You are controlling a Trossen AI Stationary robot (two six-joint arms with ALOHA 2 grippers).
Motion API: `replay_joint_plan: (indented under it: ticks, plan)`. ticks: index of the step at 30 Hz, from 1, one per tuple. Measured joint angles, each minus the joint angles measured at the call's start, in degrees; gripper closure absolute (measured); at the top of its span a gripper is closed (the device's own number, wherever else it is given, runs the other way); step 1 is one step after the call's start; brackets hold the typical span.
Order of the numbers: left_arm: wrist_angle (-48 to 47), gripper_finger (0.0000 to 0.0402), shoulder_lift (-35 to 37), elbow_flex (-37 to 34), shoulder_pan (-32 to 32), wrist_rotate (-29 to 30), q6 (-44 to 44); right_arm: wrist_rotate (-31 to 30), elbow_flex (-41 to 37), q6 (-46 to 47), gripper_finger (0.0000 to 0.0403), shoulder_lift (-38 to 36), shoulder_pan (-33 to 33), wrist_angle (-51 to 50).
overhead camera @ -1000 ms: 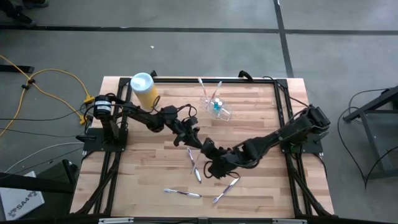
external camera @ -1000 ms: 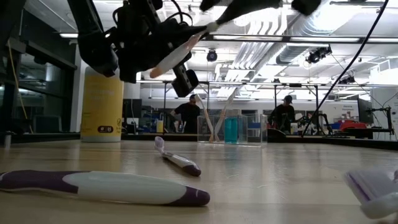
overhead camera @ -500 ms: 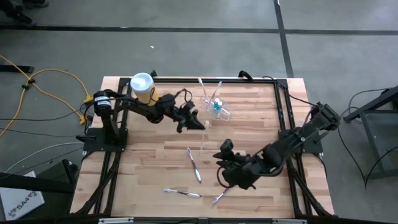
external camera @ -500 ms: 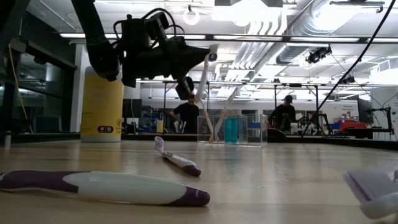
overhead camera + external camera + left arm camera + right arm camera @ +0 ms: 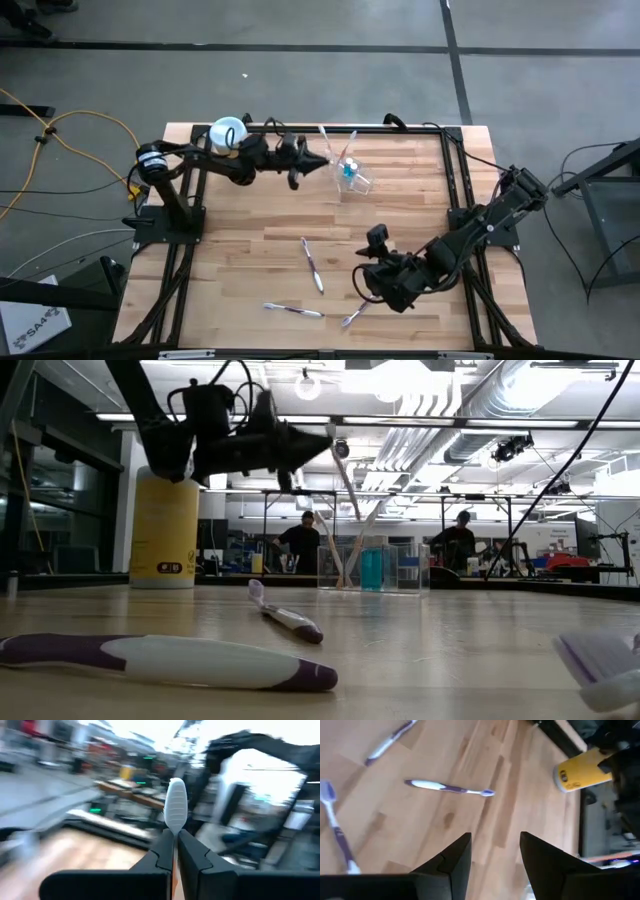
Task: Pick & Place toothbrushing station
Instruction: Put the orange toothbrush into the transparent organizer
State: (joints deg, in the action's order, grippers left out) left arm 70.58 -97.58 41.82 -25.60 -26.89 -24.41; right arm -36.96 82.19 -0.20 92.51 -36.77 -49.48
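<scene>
The clear holder cup (image 5: 350, 172) stands at the far middle of the table with toothbrushes and blue items in it; it also shows in the low view (image 5: 378, 565). My left gripper (image 5: 318, 163) hovers just left of it, shut on a white toothbrush (image 5: 176, 802). My right gripper (image 5: 376, 286) hangs open above the near right part of the table with nothing between its fingers (image 5: 492, 855). My left gripper pinches the toothbrush between its two fingertips (image 5: 192, 852). A white ribbed end (image 5: 176, 815) sticks out past them. The fingers come about level from the table's left, pointing at the holder. The brush is lifted clear of the table; its other end hangs below the fingertips.
A yellow canister with a pale lid (image 5: 228, 135) stands at the far left, under the left arm. Loose purple-and-white toothbrushes (image 5: 351, 316) lie mid-table (image 5: 312, 264), at the near edge (image 5: 293, 311) and by the right gripper.
My left gripper has carried the toothbrush from mid-table toward the far edge and up to the holder, rolling as it went and staying shut. My right gripper has drawn back toward the near right, risen a little and rolled, staying open.
</scene>
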Motion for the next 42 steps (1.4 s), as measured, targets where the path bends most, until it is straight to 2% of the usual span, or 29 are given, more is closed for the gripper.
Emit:
replay_joint_plan:
  ticks: [5, 23, 37, 42]
  plan:
    - [-2.6, 0.0399, 0.0, 0.0, -1.6, 6.6, 3.0, 2.7, 0.0, 0.8, 0.0243, 0.0, 0.0, 0.0]
    - [-1.9, 0.0399, 0.0, 0.0, -5.1, 14.2, 11.1, 4.2, 0.0, 3.7, 0.0243, 0.0, 0.0, -0.1]
    - [-12.7, 0.0399, 0.0, 0.0, -1.0, 21.4, 18.0, 5.6, 0.0, 5.0, 0.0243, 0.0, 0.0, -0.1]
    - [-14.3, 0.0399, 0.0, 0.1, -0.4, 22.2, 17.1, 5.7, 0.0, 5.0, 0.0243, 0.0, 0.0, 0.2]
